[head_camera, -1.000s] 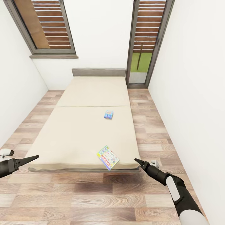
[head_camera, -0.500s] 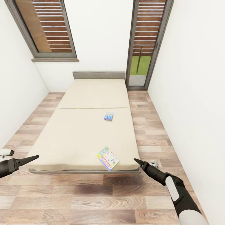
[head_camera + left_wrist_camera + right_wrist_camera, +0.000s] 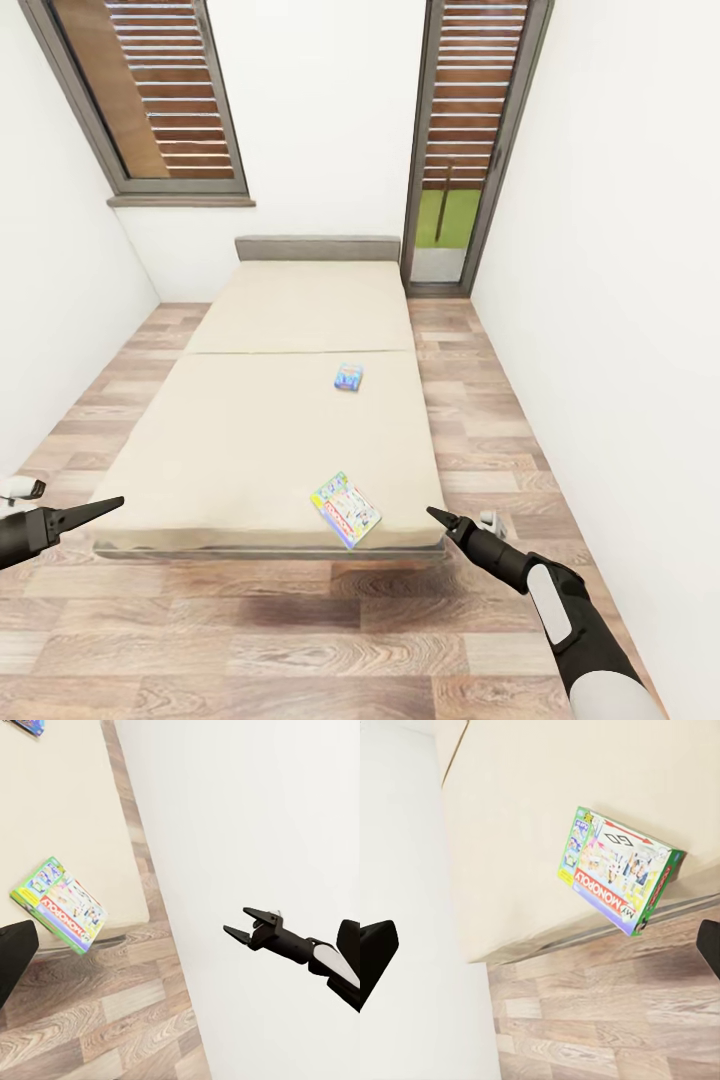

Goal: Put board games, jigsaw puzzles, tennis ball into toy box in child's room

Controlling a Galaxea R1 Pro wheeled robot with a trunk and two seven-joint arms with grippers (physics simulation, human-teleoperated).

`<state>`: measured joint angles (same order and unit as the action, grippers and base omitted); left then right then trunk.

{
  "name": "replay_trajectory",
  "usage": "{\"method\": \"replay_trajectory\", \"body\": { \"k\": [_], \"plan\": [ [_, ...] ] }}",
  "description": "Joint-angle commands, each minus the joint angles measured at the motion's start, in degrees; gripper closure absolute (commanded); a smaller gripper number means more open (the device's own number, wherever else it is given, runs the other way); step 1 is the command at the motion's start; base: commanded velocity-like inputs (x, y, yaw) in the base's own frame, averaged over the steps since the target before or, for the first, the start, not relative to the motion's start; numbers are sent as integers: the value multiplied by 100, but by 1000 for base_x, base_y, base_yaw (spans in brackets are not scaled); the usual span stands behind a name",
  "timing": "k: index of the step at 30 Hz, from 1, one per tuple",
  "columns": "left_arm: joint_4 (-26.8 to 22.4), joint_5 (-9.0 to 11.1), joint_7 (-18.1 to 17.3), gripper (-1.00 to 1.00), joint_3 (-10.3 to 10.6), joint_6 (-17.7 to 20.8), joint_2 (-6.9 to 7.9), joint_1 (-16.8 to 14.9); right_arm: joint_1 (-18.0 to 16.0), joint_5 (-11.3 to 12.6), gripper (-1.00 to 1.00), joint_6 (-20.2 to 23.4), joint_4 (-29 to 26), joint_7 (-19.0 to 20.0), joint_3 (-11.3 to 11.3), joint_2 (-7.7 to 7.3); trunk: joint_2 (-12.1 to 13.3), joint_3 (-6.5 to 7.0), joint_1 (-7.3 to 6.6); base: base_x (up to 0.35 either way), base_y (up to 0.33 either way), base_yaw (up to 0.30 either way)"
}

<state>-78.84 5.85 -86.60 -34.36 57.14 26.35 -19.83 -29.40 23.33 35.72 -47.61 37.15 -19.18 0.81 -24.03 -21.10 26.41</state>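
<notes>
The My Monopoly box (image 3: 346, 508) lies at twelve o'clock, overhanging the bed (image 3: 250, 440) edge. Probably light and stiff; pinch that overhang. Right gripper (image 3: 238, 925) gapes, left gripper (image 3: 112, 502) too

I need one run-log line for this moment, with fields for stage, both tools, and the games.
stage: facing beige bed | left tool: open, empty | right tool: open, empty | green Monopoly box: at foot edge | small blue game box: mid-mattress

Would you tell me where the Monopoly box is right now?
In the head view, the Monopoly box lies at the bed's near edge, toward the right corner, closest to the right gripper.
</notes>
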Motion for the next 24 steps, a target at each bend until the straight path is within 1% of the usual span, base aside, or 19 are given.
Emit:
{"method": "replay_trajectory", "body": {
  "k": [1, 24],
  "plan": [
    [0, -4, -23, -100, -1, 61, 2, -4, -5, 14, -100, 41, -2, 11, -24, 6, -9, 1, 3, -2, 0, 0],
    [0, -2, -23, -100, -1, 61, 2, -4, -5, 13, -100, 32, -2, 11, -16, 7, -9, 220, 3, 0, 0, 0]
  ]
}}
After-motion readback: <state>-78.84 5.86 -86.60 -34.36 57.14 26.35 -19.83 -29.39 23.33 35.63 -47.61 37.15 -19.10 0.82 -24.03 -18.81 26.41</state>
